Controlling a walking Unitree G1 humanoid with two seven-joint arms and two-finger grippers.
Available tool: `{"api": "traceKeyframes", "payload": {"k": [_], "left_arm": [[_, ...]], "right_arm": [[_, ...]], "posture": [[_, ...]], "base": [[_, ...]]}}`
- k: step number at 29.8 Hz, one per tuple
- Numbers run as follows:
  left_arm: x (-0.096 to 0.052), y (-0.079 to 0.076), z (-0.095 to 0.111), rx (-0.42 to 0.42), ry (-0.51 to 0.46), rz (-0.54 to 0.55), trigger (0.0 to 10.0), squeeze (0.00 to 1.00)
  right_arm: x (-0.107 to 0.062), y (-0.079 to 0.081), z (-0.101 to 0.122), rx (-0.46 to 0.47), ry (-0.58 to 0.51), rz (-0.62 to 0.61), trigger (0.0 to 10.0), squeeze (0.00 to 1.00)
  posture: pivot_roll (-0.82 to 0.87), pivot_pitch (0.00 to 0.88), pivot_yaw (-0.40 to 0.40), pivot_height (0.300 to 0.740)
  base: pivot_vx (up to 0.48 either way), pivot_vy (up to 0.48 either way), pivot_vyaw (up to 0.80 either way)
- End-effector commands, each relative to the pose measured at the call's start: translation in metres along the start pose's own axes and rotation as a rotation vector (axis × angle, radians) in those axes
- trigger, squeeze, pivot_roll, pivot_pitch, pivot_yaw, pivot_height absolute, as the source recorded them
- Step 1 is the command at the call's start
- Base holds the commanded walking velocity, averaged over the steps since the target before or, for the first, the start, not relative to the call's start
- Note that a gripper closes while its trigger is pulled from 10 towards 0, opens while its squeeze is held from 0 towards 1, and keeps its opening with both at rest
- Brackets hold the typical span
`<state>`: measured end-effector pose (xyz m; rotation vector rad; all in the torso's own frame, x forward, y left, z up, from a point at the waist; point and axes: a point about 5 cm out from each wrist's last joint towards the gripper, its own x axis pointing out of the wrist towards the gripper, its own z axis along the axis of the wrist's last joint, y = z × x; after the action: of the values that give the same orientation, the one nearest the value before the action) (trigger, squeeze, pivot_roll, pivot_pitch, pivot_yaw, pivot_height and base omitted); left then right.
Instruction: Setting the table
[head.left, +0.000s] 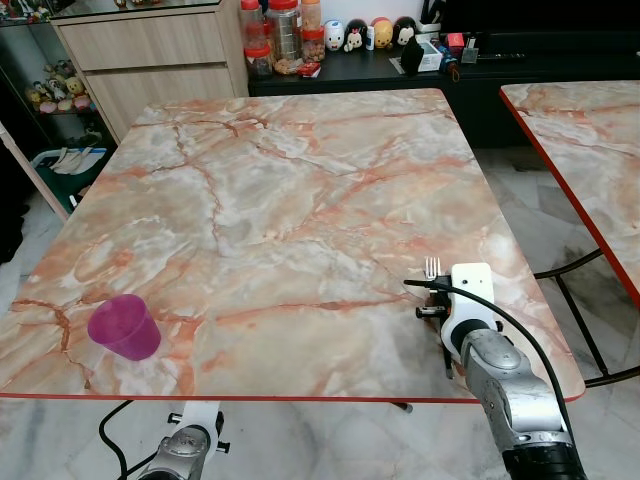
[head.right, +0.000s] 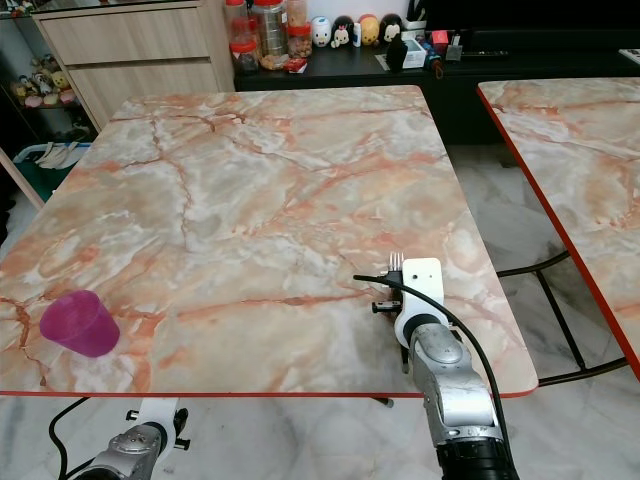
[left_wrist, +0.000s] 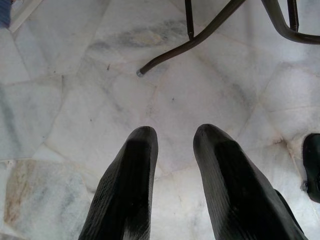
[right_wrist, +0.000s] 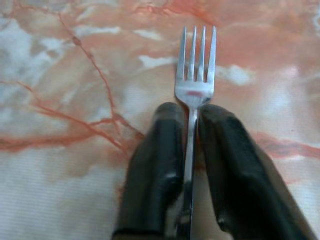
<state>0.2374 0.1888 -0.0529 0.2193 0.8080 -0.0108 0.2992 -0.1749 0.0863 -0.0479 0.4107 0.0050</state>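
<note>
A silver fork (right_wrist: 195, 75) sticks out of my right gripper (right_wrist: 191, 117), whose black fingers (right_wrist: 157, 150) are shut on its handle. Its tines (head.left: 432, 266) point toward the far side of the marble table (head.left: 290, 200). The right arm reaches over the table's near right corner. A purple cup (head.left: 124, 326) stands at the table's near left. My left gripper (left_wrist: 175, 137) hangs below the table edge over the floor, fingers (left_wrist: 132, 180) slightly apart with nothing between them.
A second marble table (head.left: 590, 140) stands to the right across a narrow gap. Behind are a wooden drawer unit (head.left: 150, 55) and a dark sideboard (head.left: 520, 55) with jars and small figures. Metal table legs (left_wrist: 200, 35) cross the tiled floor.
</note>
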Motion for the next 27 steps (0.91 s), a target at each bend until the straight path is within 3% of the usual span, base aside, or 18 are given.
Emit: {"api": "traceKeyframes", "payload": {"k": [1,10,11,12,13,27], "left_arm": [[0.0,-0.001,0.0,0.006,0.011,-0.006,10.0,0.0],[0.0,-0.001,0.0,0.007,0.01,-0.008,10.0,0.0],[0.0,-0.001,0.0,0.007,0.01,-0.009,10.0,0.0],[0.0,-0.001,0.0,0.007,0.01,-0.009,10.0,0.0],[0.0,-0.001,0.0,0.006,0.01,-0.009,10.0,0.0],[0.0,-0.002,0.0,0.006,0.011,-0.012,10.0,0.0]], "right_arm": [[0.0,0.0,0.005,0.001,-0.018,-0.007,10.0,1.0],[-0.001,0.002,0.007,0.006,-0.023,-0.005,10.0,1.0],[-0.001,0.002,0.006,0.004,-0.016,-0.005,10.0,0.86],[-0.001,0.002,0.005,0.001,-0.011,-0.006,10.0,0.39],[-0.001,0.002,0.004,0.0,-0.007,-0.007,10.0,0.0],[0.0,-0.002,-0.014,0.018,0.079,-0.028,10.0,0.0]], "posture": [[-0.09,0.08,0.051,0.74],[-0.09,0.082,0.052,0.74],[-0.09,0.082,0.051,0.74],[-0.09,0.082,0.051,0.74],[-0.09,0.082,0.051,0.74],[-0.09,0.082,0.052,0.74]], "base": [[0.0,0.0,0.0],[0.0,0.0,0.0],[0.0,0.0,0.0],[0.0,0.0,0.0],[0.0,0.0,0.0],[0.0,0.0,0.0]]}}
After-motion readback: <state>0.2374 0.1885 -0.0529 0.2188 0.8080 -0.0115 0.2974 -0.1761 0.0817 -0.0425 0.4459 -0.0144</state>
